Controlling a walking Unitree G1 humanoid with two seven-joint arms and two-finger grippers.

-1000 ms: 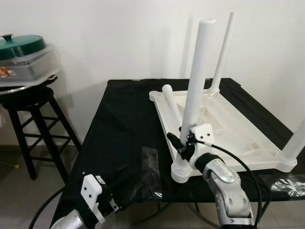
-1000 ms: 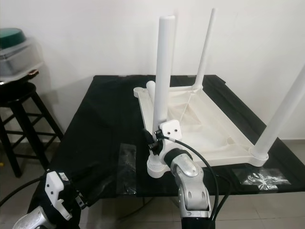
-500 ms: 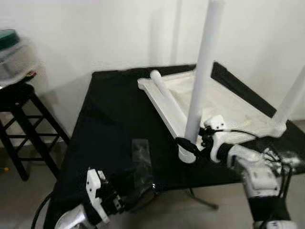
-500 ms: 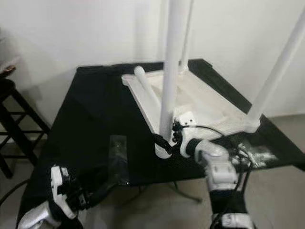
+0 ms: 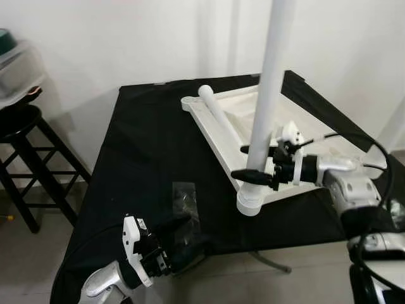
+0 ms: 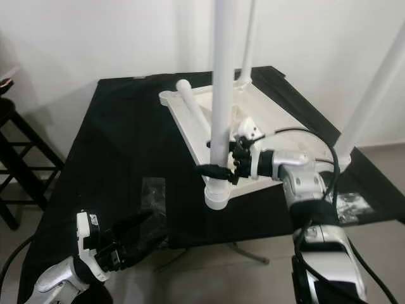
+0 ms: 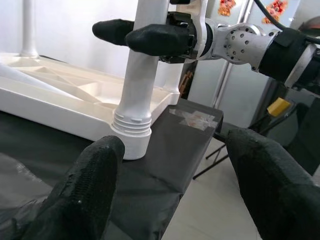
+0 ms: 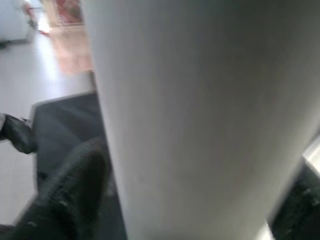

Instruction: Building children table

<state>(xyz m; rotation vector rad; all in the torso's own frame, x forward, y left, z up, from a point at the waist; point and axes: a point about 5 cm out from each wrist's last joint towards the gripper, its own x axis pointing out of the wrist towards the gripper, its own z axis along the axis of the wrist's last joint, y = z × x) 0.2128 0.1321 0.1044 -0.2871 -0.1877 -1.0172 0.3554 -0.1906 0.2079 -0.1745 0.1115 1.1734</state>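
Note:
A white children's table top [image 5: 245,109] lies upside down on a black-draped table [image 5: 145,145]. A white leg [image 5: 272,76] stands upright in the near corner socket [image 5: 251,204]. My right gripper [image 5: 253,163] is shut on this leg just above the socket, reaching in from the right; the leg sits between its fingers [image 8: 65,200]. More legs stand at the far corner [image 6: 248,38] and the right corner [image 6: 373,88]. A loose leg [image 5: 218,114] lies along the top's left rim. My left gripper [image 7: 175,145] is open and empty, low at the table's front edge.
A clear plastic bag [image 5: 183,196] lies on the cloth near the front, and another [image 6: 351,206] lies at the right. A black stool [image 5: 25,126] carrying a plastic container [image 5: 16,69] stands to the left. A white wall is behind the table.
The whole view has shifted, so the camera moved. My right arm now reaches the leg from the right instead of from the front, still holding it. The left gripper stays low.

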